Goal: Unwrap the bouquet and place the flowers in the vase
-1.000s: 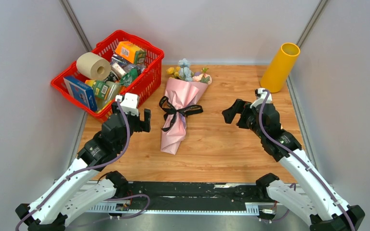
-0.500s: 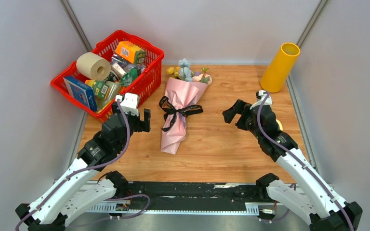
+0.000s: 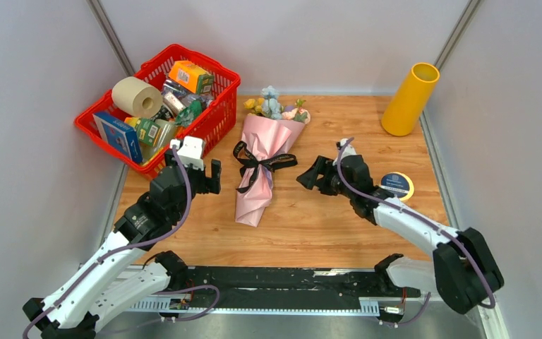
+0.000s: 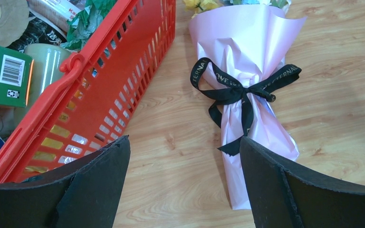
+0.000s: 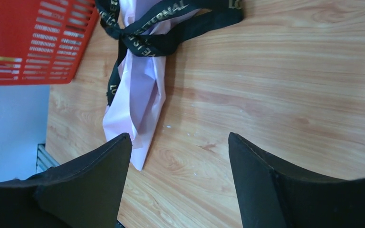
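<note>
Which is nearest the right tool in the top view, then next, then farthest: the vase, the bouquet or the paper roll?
From the right tool:
1. bouquet, lying just to its left, mid-table.
2. vase, at the back right corner.
3. paper roll, in the red basket at the far left.

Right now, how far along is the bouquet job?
Done: nothing; the bouquet lies wrapped, black ribbon tied. In hand: right tool open near it, left tool open, both empty. Left: untie, unwrap, move the flowers into the vase.
</note>
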